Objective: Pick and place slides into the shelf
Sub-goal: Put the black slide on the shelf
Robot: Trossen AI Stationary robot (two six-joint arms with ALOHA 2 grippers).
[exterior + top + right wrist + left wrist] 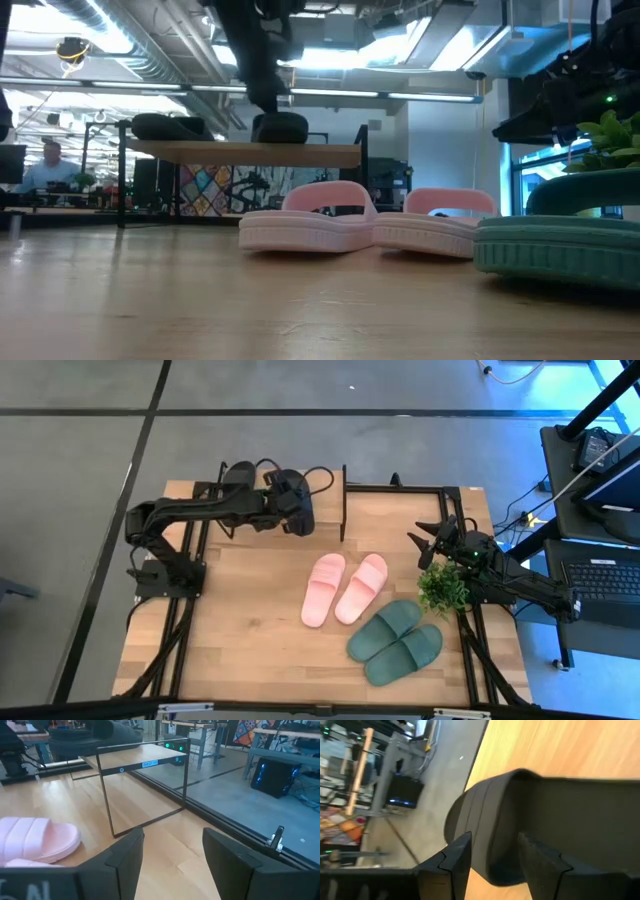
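Two black slides rest on the shelf; the left pincer is closing on one. Pink pair and green pair wait on the worktop; the right pincer hangs wide.

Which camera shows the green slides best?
The high view: both green slides lie in full, side by side near the table's front edge. The low view shows only one slide's side at the picture's edge. Neither wrist view shows them.
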